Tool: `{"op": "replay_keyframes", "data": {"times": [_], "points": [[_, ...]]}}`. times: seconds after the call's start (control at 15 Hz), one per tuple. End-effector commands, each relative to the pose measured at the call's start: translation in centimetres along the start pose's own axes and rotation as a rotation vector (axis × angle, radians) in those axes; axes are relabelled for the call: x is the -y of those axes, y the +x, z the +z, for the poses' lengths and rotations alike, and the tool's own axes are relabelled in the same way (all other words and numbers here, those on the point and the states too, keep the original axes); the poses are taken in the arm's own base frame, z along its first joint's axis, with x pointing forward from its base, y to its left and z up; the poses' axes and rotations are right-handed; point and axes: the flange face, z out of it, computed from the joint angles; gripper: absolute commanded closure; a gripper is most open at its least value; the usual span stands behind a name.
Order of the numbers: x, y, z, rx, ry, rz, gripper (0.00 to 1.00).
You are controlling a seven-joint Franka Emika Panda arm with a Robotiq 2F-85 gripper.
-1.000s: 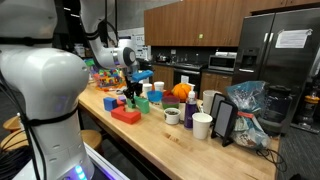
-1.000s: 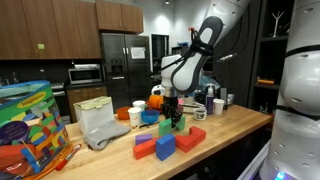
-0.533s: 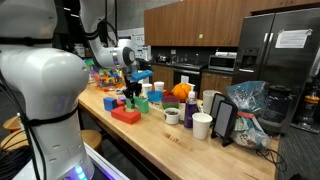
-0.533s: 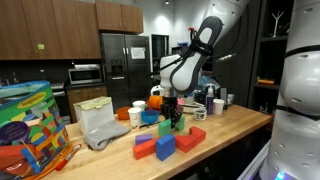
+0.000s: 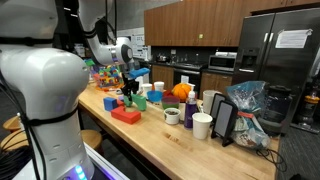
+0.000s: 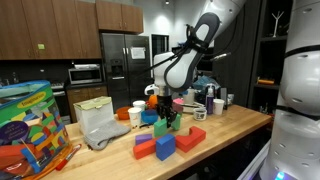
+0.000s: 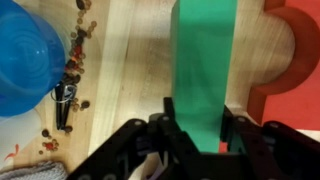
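One solid grab: clamped snug in the jaws, tall green arch-shaped block [image 7: 205, 70], centre of the wrist view, over the pale wooden tabletop [image 7: 130, 70]. Just right of it, red arch-shaped block [image 7: 290, 60]; blue bowl [image 7: 28, 55] upper left.

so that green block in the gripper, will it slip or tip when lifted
Probably stiff: the green block shows straight, flat faces with the gripper shut on it. Those smooth faces might slip. It looks tall and narrow, so set down upright it could tip against the red block beside it.

block [image 7: 203, 70] between bowl [image 7: 25, 55] and arch [image 7: 287, 55]
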Motion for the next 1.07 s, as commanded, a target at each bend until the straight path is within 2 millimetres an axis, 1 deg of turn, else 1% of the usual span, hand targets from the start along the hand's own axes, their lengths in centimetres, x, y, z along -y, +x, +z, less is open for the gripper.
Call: {"op": "replay_keyframes", "data": {"times": [0.0,0.2,0.47,0.73,1.0], "points": [[-1.1,0.8,-0.8,0.017,-0.005,-0.025,0.84],[-1.9,1.0,-1.4,0.022,-0.035,-0.030,0.84],[-3.3,-0.1,-2.0,0.020,-0.061,-0.007,0.84],[-4.6,-2.1,-2.5,0.011,-0.073,0.039,0.84],[-4.8,-5.4,-1.7,0.011,-0.077,0.090,0.84]]}}
